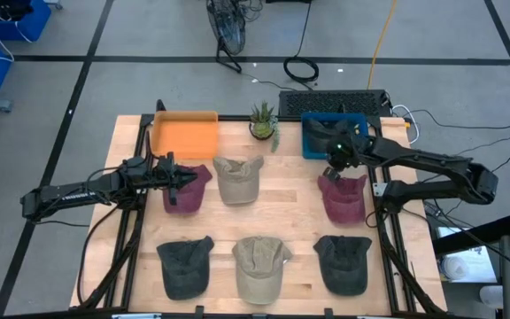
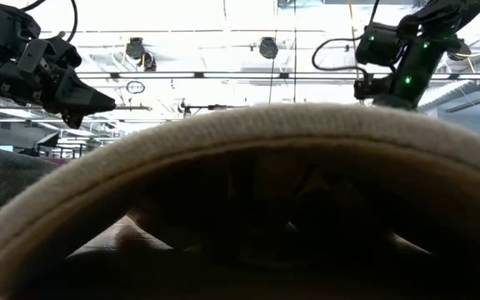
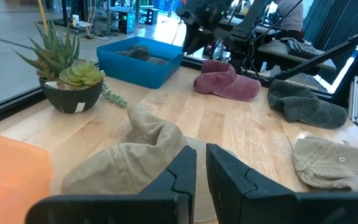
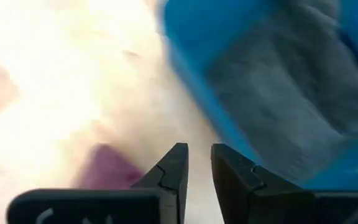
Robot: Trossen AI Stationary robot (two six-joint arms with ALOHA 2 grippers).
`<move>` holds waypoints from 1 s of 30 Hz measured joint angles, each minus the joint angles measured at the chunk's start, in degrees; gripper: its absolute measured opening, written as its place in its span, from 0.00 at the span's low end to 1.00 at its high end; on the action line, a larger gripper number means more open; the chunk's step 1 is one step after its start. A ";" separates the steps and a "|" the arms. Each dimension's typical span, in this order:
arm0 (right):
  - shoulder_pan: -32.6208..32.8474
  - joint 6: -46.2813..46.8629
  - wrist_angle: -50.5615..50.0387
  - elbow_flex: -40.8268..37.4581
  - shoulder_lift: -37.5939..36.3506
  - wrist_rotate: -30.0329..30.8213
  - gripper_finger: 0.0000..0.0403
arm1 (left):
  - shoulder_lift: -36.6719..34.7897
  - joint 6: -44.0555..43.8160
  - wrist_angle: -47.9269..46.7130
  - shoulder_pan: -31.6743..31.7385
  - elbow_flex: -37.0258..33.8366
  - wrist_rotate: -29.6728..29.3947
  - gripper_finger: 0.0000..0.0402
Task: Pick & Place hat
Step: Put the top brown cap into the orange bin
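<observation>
The right gripper, fingers slightly parted and empty, hovers between blue bin and maroon hat (apparently its next pick).

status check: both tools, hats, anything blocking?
Left tool over maroon fabric cap, nothing held. Right tool empty by blue plastic bin, dark grey hat inside bin. Second maroon cap below it. No obstruction seen.
</observation>
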 joint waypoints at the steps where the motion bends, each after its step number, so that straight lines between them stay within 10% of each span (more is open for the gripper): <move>1: 0.78 0.30 0.62 0.00 -0.27 -1.86 0.17 | 0.00 -0.02 0.00 -0.01 0.00 0.00 0.10; 10: 11.93 3.04 1.20 0.00 -0.60 -9.31 0.20 | 0.00 -0.74 -0.46 0.01 0.00 0.00 0.10; 30: 28.57 5.20 15.60 0.02 -0.68 -4.33 0.19 | -0.02 -4.26 -0.37 -0.01 0.00 0.07 0.10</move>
